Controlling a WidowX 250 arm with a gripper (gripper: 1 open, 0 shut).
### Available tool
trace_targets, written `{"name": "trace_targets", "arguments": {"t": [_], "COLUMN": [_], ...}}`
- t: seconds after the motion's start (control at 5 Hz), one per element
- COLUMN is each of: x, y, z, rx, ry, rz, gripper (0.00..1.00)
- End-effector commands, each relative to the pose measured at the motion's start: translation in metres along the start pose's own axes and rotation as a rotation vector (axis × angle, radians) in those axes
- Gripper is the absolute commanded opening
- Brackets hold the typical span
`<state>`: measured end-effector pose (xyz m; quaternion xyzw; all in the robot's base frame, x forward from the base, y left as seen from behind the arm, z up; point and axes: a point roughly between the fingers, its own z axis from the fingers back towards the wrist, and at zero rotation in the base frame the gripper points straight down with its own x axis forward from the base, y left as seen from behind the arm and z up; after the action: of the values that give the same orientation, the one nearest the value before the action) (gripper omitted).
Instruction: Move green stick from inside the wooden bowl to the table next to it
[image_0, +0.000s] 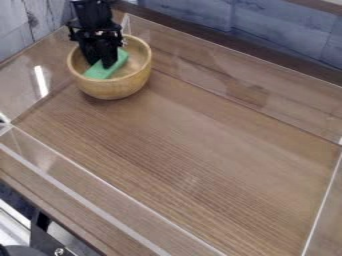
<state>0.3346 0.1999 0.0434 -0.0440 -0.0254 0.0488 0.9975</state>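
Note:
The wooden bowl (128, 86) stands at the table's (201, 150) far left corner. Inside it lies the green stick (112, 68), leaning against the bowl's inner wall. My black gripper (96, 57) reaches straight down into the bowl. Its fingers are drawn in against the stick's middle and cover part of it. The stick still rests inside the bowl.
Low clear acrylic walls (54, 165) border the tabletop on all sides, and one runs close behind the bowl. A tiled wall (267, 25) rises at the back. Brown tabletop stretches to the right of the bowl and in front of it.

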Motion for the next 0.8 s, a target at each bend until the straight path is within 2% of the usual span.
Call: {"name": "trace_targets", "arguments": {"t": [0.0, 0.4, 0.6], "x": [-0.001, -0.007, -0.007], "y": [0.0, -0.004, 0.001], "z": [0.01, 0.018, 0.022], "rx": [0.001, -0.024, -0.036], "ry": [-0.037, -0.072, -0.083], "rz": [0.016, 0.054, 0.041], "gripper": [0.0, 0.0, 0.0]}}
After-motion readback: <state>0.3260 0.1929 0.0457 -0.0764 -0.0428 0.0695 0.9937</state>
